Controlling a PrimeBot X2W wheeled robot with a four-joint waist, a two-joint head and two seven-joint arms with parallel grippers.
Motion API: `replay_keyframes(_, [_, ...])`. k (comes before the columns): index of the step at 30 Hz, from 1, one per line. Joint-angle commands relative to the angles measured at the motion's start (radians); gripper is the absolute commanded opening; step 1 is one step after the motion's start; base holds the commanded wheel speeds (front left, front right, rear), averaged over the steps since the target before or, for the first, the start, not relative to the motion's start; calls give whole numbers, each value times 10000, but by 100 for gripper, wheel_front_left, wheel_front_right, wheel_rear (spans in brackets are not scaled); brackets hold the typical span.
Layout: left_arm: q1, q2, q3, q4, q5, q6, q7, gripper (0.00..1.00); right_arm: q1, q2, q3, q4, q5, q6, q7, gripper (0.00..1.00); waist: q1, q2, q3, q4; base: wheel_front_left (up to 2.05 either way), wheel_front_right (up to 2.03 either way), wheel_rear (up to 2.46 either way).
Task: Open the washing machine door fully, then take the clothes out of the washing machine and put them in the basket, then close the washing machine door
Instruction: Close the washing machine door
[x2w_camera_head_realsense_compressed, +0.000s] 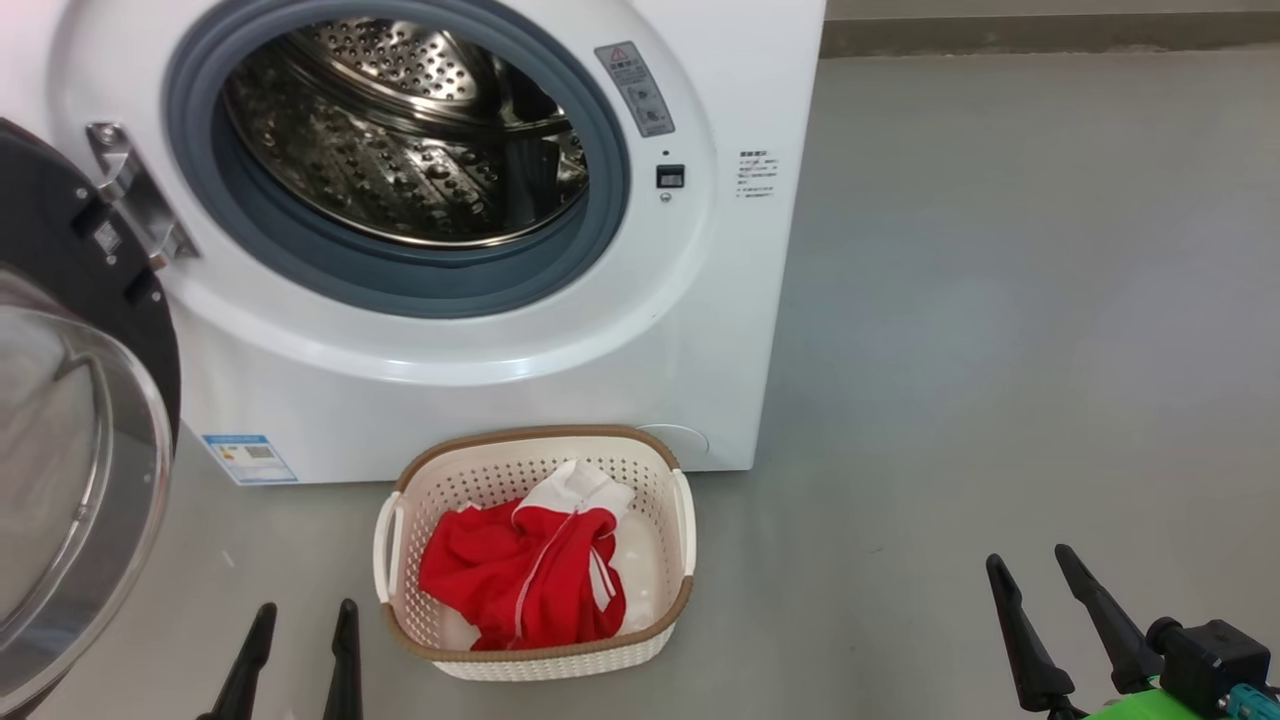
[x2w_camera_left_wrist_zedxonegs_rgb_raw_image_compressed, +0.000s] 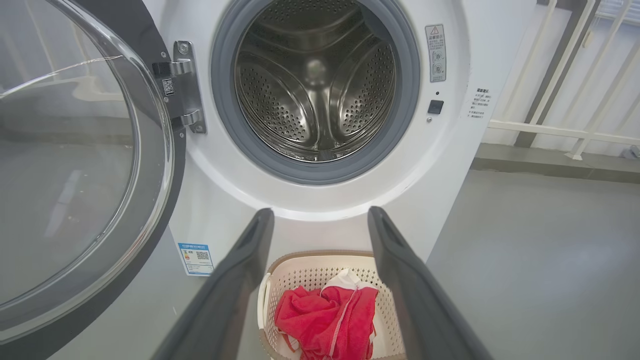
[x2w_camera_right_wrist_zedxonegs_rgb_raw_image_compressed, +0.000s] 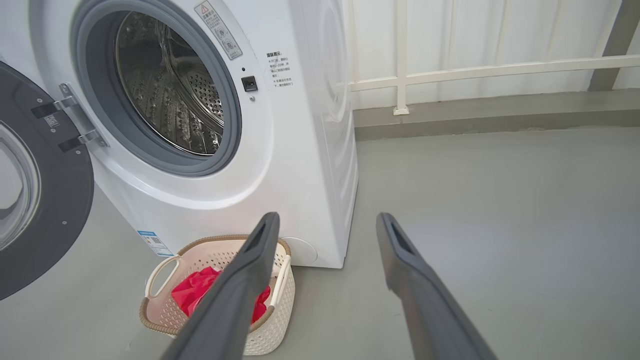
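Left gripper (x2w_camera_head_realsense_compressed: 306, 610) low, just left of the basket (x2w_camera_head_realsense_compressed: 530, 436), jaws apart, empty, right gripper (x2w_camera_head_realsense_compressed: 1028, 556) well off right, jaws apart, empty, fingers pointing forward

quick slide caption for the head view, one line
Clothes in the basket before the washer, door open, drum looks empty; left end effector and right end effector both open.

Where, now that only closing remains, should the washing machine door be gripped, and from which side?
Probably the black rim of the washing machine door, far from the hinge, reached from the left by the open left gripper. The door stands swung wide with its glass bowl bulging out; the rim's edge fits between fingers and gives leverage.
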Motion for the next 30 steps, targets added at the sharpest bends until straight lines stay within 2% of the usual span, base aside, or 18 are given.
replay_keyframes(1, [-193, 91, 283, -245, -90, 83, -51, 100, -174, -247, 255, -276, 16, 63, -65, 100, 0, -1, 0, 89, 0, 0, 0])
replay_keyframes(10, [-120, 91, 210, -73, -554, 235, -51, 100, -182, -320, 527, -221, 20, 63, -65, 100, 0, -1, -89, 1026, 0, 0, 0])
replay_keyframes(21, [54, 91, -77, 39, -825, 669, -51, 100, -774, -501, 1473, -139, 53, 63, -65, 100, 0, -1, -39, 2674, 0, 0, 0])
replay_keyframes(30, [77, 91, -268, 138, -1102, 988, -51, 100, -906, -603, 1801, -43, 161, 63, -65, 100, 0, -1, -32, 3917, 0, 0, 0])
